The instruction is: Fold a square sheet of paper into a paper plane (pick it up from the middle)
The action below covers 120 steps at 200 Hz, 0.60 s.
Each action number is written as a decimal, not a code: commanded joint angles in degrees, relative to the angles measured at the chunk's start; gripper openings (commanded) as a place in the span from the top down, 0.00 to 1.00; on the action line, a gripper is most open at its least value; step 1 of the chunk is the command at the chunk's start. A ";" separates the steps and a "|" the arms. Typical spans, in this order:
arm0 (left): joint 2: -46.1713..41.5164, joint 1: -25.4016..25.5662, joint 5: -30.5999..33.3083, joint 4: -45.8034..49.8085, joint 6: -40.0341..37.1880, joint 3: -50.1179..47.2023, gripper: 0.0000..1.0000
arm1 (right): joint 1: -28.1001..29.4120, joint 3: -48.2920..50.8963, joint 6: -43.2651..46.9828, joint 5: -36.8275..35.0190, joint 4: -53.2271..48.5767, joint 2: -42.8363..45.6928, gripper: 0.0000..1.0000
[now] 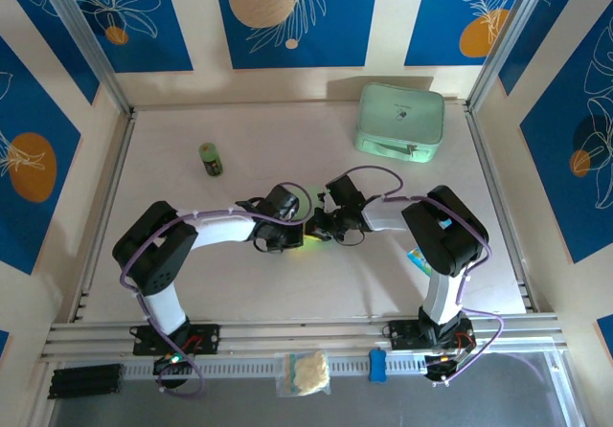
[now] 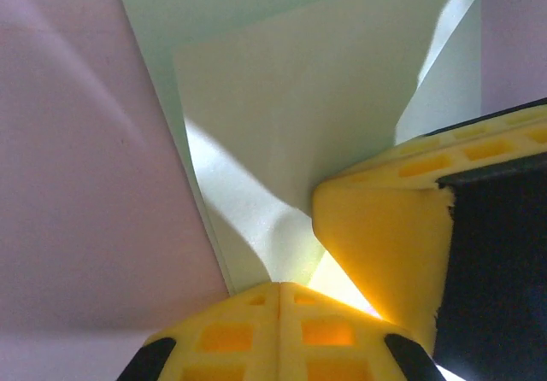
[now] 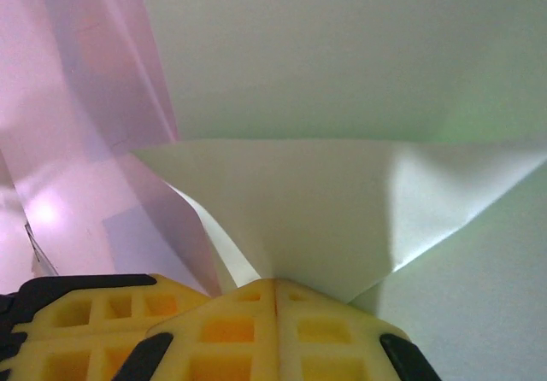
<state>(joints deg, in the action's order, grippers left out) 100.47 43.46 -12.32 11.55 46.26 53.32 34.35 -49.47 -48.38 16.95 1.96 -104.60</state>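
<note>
- The left claw is closed: its two yellow fingers meet along a straight seam, and a raised fold of the paper runs down into that seam, so the claw is pinching the paper.
- The right claw is also closed, finger against finger, with a folded flap of the paper narrowing down into its tips.
- From above, both arms reach inward and the claws meet tip to tip near the middle of the table. The paper lies under them there, mostly hidden by the claws.
- Through the left wrist camera, one yellow finger of the right claw stands just beside the left claw's tips and presses on the same pale green paper.
- In that view the paper's straight left edge slants from upper left down toward the fingers. A second layer lies on top of the first, with a lifted ridge between the two claws.
- Through the right wrist camera, the flap's upper edge runs left to right across the view. The flap is a broad triangle whose point sits at the fingers.
- The overhead view hides too much of the paper to tell its long axis or which way it points on the table.
- The case sits at the far right, well apart from the claws.
- The bottle stands far left of centre, apart from the left arm.
</note>
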 commanded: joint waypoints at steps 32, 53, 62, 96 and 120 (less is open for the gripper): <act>2.49 -0.26 2.10 7.60 0.23 -3.24 1.00 | -6.04 -0.69 1.34 -2.11 -1.01 -2.36 0.98; 2.93 -0.25 2.60 7.72 0.16 -4.67 1.00 | -8.99 -2.46 2.80 -2.19 -1.75 -3.43 0.98; 3.19 -0.24 2.33 7.09 0.20 -5.31 1.00 | -10.28 -3.26 3.28 -2.34 -2.28 -4.10 0.98; 3.95 -0.29 0.92 6.05 -0.27 -5.66 1.00 | -14.69 -5.86 4.47 -2.01 -2.56 -6.64 0.98; 3.19 -0.23 0.58 6.18 -1.32 -4.45 1.00 | -16.31 -6.54 5.36 -2.01 -3.07 -5.88 0.98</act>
<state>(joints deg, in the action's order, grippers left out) 100.36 43.40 -12.69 7.84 46.17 51.46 21.12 -55.07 -45.32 21.02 0.82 -109.56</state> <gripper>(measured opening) 0.060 0.048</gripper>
